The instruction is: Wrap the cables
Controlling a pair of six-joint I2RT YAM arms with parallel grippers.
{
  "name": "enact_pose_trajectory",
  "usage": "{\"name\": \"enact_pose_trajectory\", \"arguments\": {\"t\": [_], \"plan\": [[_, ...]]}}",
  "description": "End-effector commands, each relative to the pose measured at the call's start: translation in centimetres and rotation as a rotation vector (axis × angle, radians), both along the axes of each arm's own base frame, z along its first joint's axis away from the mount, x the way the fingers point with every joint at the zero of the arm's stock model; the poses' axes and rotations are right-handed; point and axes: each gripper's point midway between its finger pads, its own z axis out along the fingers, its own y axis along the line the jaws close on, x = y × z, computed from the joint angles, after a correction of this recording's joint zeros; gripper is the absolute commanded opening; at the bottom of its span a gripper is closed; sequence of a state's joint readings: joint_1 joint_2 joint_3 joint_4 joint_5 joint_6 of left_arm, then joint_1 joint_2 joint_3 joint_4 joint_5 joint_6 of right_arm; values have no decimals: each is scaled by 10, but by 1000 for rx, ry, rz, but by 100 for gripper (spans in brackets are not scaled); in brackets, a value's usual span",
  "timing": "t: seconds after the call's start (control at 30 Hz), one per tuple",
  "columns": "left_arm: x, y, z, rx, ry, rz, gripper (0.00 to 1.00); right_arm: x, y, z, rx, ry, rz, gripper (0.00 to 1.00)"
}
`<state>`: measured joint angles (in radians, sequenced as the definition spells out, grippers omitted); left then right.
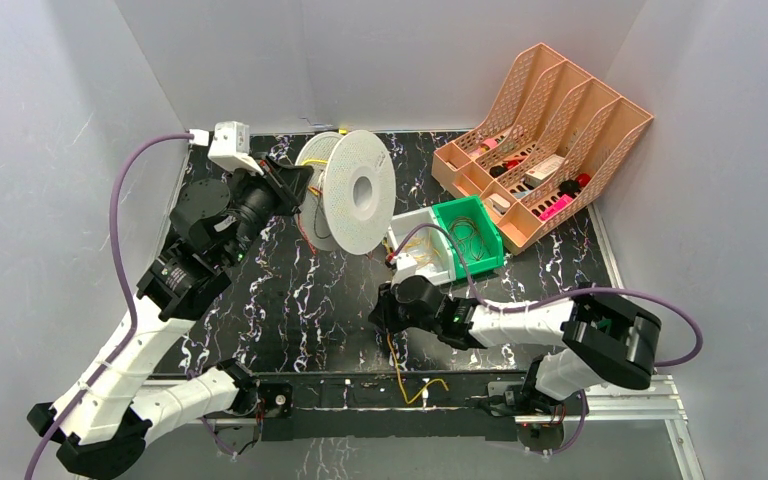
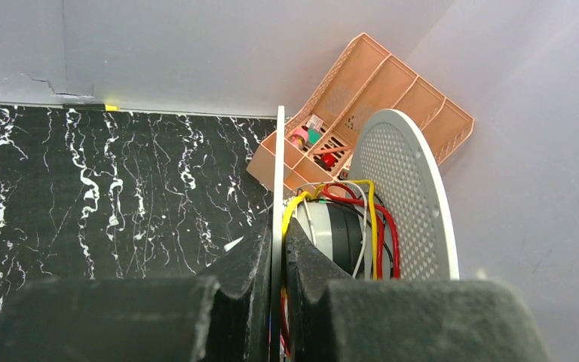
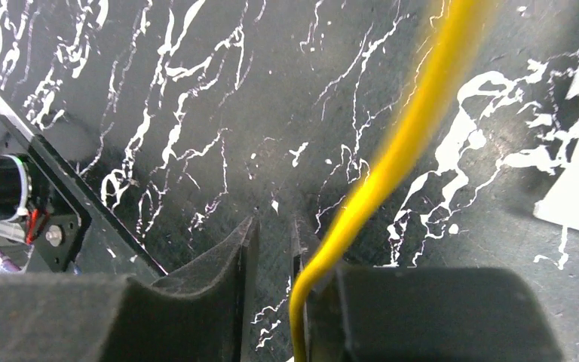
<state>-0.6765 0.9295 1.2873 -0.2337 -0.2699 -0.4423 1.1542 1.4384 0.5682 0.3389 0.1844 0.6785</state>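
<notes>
Trailing forward, yellow cable, white spool, green bin, peach organizer behind

Yellow cable trails slack toward six o'clock, its tail curling at the table edge. More yellow wire loops the spool hub at twelve o'clock.

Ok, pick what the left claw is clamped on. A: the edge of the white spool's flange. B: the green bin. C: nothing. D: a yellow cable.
A: the left wrist view shows the left claw shut on the thin edge of the near flange of the white spool.
</notes>
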Motion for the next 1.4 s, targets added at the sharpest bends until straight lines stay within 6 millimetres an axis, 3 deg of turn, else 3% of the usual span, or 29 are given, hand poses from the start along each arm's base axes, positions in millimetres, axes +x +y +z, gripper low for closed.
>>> {"name": "enact_pose_trajectory", "arguments": {"t": [0.0,0.5,0.8,0.93,1.07,1.37], "plan": [[-4,10,45,-115,-120,35,0,11,4,33,59,-72,-30,33],[-3,11,44,-83,-124,35,0,47,-32,69,-28,-279,-188,77],[-5,11,45,-83,-128,30,0,77,-67,106,-81,-429,-358,94],[-5,11,46,-82,-130,28,0,92,-83,126,-91,-479,-401,95],[-6,10,46,-80,-131,22,0,111,-94,134,-75,-473,-420,92],[-5,8,46,-79,-130,17,0,132,-61,146,133,-378,-286,76]]}}
